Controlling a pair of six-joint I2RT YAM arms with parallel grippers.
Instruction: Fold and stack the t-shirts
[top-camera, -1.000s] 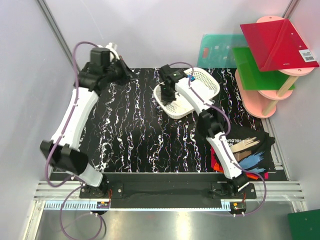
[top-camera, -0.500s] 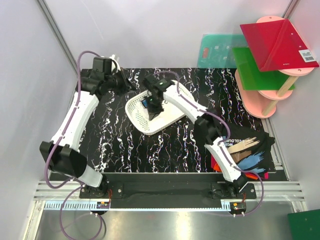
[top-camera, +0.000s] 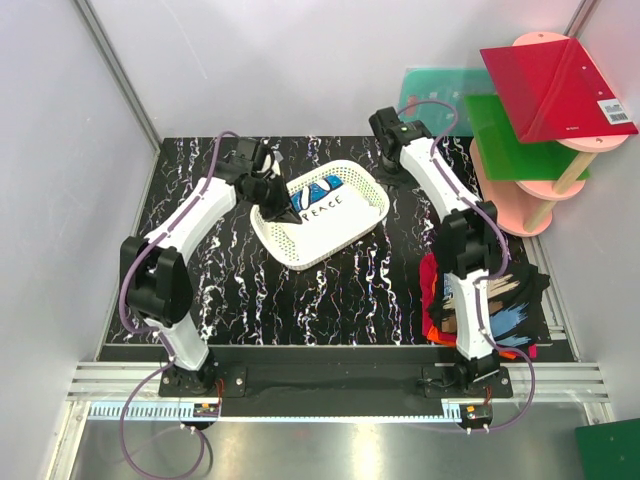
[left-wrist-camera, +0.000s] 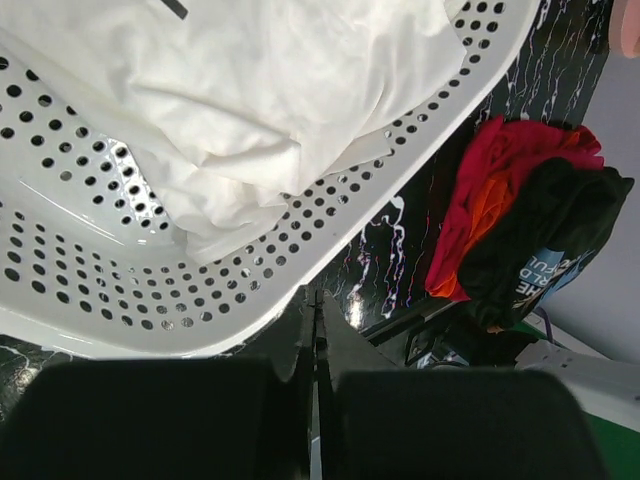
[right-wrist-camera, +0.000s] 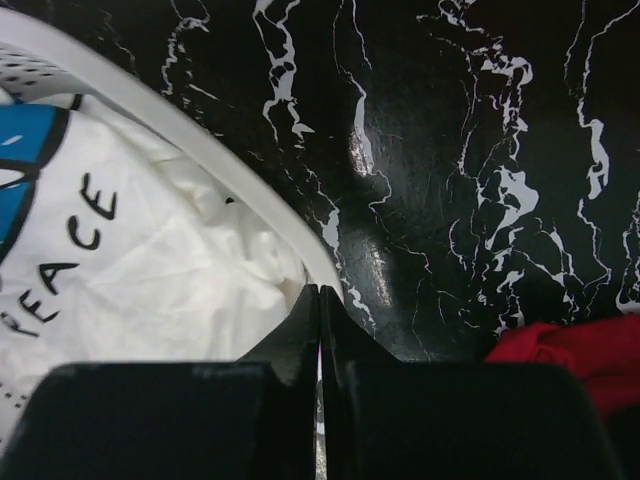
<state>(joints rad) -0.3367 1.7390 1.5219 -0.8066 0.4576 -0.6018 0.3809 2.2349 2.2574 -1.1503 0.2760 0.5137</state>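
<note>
Right gripper: withdrawn from white perforated plastic basket, pressed together, empty. Left gripper: now at basket rim, likewise closed. White PEACE-print cloth tee inside, crumpled; its folding likely not begun.

Middle's blocked, near strip is open
The white basket hogs the table's centre toward the far edge. The left arm and right arm flank it, and the t-shirt pile fills the near right corner. There's bare top along the near edge and in the far left corner.

Noting grey walls enclosing black white-veined tabletop; logging pink tiered shelf, right of right gripper, holding red and green boards.
</note>
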